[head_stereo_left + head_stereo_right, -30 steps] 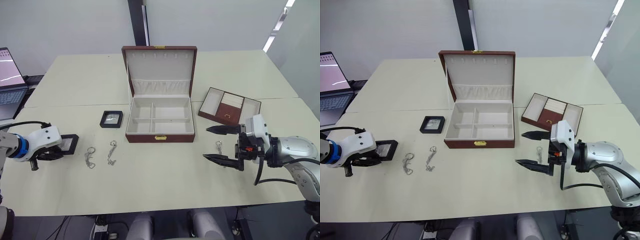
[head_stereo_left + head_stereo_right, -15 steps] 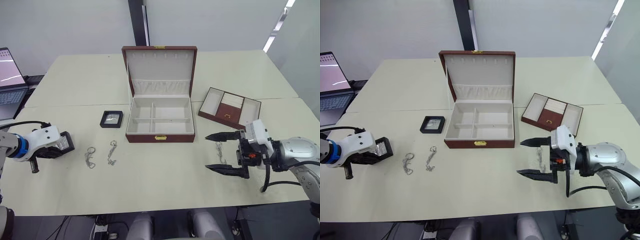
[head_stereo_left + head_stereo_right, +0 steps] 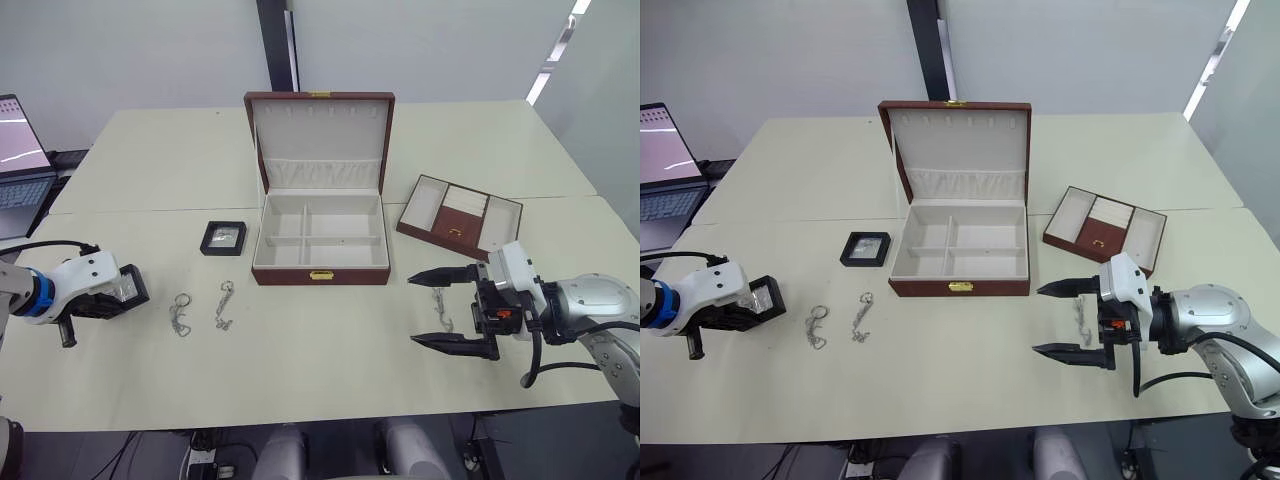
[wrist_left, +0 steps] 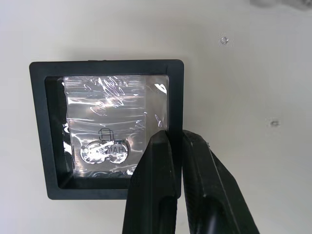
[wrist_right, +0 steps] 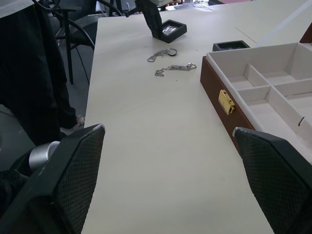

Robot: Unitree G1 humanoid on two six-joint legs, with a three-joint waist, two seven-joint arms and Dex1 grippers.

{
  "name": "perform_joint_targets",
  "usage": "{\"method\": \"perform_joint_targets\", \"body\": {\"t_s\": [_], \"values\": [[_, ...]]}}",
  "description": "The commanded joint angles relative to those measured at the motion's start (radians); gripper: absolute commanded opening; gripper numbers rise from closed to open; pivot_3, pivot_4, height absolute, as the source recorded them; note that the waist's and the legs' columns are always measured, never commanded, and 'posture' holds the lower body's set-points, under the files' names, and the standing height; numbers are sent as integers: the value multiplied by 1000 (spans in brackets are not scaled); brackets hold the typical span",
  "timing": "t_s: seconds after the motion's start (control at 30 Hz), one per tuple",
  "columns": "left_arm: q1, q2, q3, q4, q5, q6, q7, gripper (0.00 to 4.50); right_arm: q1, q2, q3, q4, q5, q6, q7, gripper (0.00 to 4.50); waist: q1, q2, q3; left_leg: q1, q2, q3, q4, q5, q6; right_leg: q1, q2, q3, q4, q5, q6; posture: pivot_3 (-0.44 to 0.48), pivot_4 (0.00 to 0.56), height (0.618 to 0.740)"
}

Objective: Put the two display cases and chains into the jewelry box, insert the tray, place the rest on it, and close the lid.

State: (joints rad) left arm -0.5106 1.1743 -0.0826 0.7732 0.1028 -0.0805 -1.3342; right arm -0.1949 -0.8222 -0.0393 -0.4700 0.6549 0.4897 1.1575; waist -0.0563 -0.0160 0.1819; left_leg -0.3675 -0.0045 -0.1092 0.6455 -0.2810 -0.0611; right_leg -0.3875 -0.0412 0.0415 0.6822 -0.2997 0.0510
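Note:
My left gripper (image 4: 170,139) is shut on the frame edge of one display case (image 3: 124,288), which is tilted up at the table's left. The other display case (image 3: 222,238) lies flat left of the jewelry box (image 3: 320,272). The box is open, its lid (image 3: 320,135) standing upright and its compartments showing cream lining. Two chains (image 3: 180,312) (image 3: 223,305) lie in front of the flat case. A third chain (image 3: 440,306) lies between the wide-spread fingers of my open right gripper (image 3: 411,310). The tray (image 3: 458,215) sits right of the box.
A laptop (image 3: 15,160) stands at the far left edge. In the right wrist view a person in dark clothes (image 5: 29,73) and a chair are beside the table's left end. The table's front edge runs well clear of both grippers.
My left gripper has tipped its display case up from lying flat. My right gripper has shifted nearer the front edge, so the third chain now lies between its fingers.

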Motion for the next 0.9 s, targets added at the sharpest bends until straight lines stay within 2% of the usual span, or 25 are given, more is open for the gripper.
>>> {"method": "perform_joint_targets", "body": {"t_s": [0.03,0.33,0.53,0.6,0.77,0.9], "values": [[-1,59,47,-103,-40,55,-43,10,-19,9,-30,-25,34,6,-21,4500,0,0,0,0,0,0,0,0,0,0,0,0,0,0,0,0,150,740],[-42,110,48,-303,-62,187,-94,10,-22,18,-92,-25,84,55,-106,4500,0,-1,0,0,0,0,0,0,0,0,0,0,0,0,0,0,150,740],[-207,3,4,-513,-153,354,-170,10,21,22,-141,-28,67,45,-171,4500,13,-3,1,-2,-1,-1,1,0,0,0,0,0,-1,0,0,0,150,740],[-231,-16,-8,-535,-158,373,-180,10,30,22,-145,-33,65,45,-188,4500,12,-3,1,-2,-1,0,1,0,0,0,0,0,-1,0,0,0,150,740],[-371,-138,-77,-558,-160,427,-182,10,88,19,-185,-60,62,54,-248,4500,7,-4,2,-2,0,-1,1,0,0,0,1,0,0,0,0,0,150,740],[-425,-189,-111,-541,-139,427,-175,10,107,23,-198,-74,67,58,-277,4500,-1,-4,2,-2,0,0,1,0,0,0,1,1,0,0,0,0,150,740]]}}
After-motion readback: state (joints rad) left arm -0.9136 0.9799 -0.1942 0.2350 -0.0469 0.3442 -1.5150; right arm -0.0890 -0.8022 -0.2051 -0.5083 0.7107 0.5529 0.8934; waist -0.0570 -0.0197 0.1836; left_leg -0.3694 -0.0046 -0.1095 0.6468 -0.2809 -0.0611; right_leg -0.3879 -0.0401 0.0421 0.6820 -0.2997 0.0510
